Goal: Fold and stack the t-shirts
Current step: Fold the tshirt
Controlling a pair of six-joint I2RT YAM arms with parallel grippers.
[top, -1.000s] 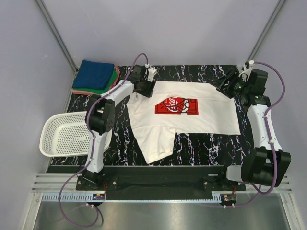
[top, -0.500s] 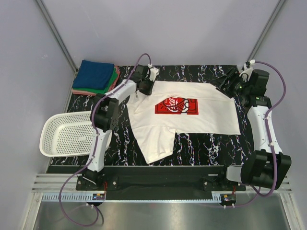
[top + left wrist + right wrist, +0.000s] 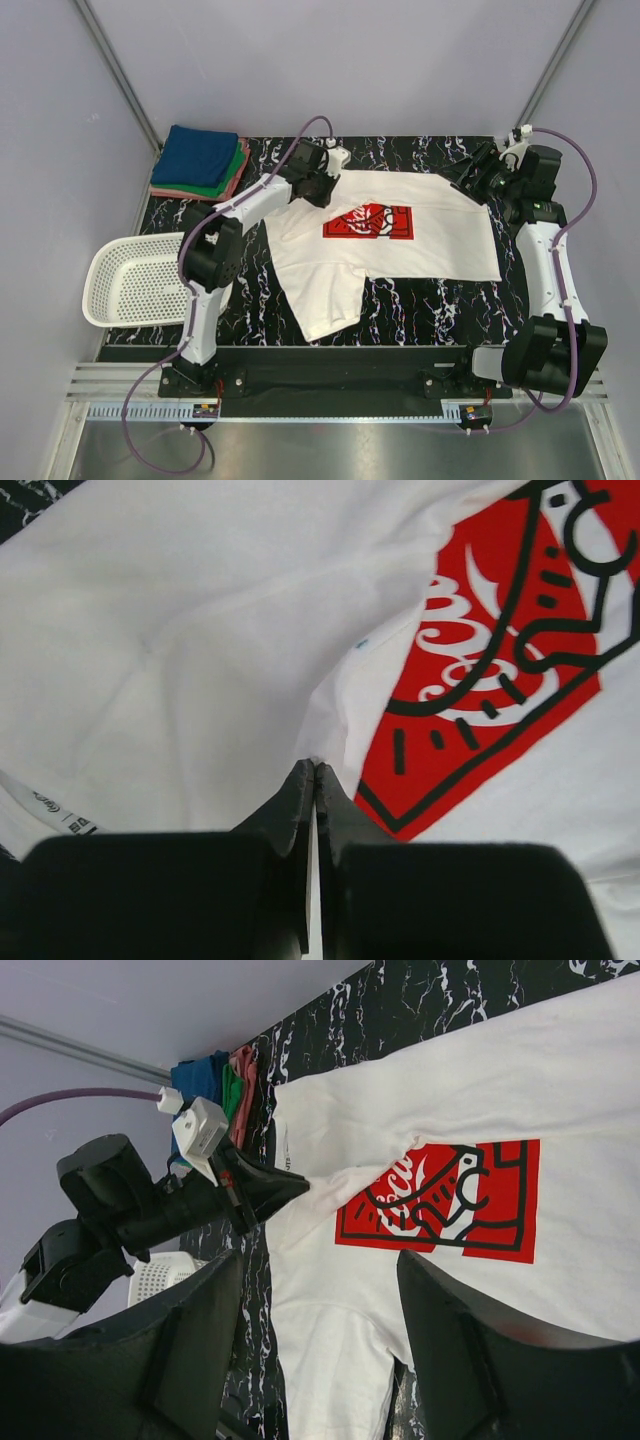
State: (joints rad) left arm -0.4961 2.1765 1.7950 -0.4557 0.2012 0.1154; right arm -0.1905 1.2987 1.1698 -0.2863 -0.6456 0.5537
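Shirts count: one white shirt (image 3: 400,250) spread on the bench (image 3: 430,300), three folded shirts (image 3: 200,160) stacked far left, one basket (image 3: 140,241) nearby. Left gripper (image 3: 313,770) has its jaws pinching the white shirt by the red print; right gripper (image 3: 468,180) hangs with jaws wide, empty.

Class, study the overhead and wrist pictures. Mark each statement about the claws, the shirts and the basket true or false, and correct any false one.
1. The left claw is shut on cloth of the white t-shirt. True.
2. The right claw is clamped on a sleeve. False: it is open and grips nothing.
3. A blue t-shirt lies on top of the folded stack. True.
4. The mesh basket sits to the right of the white t-shirt. False: it sits to the left, at the table's left edge.
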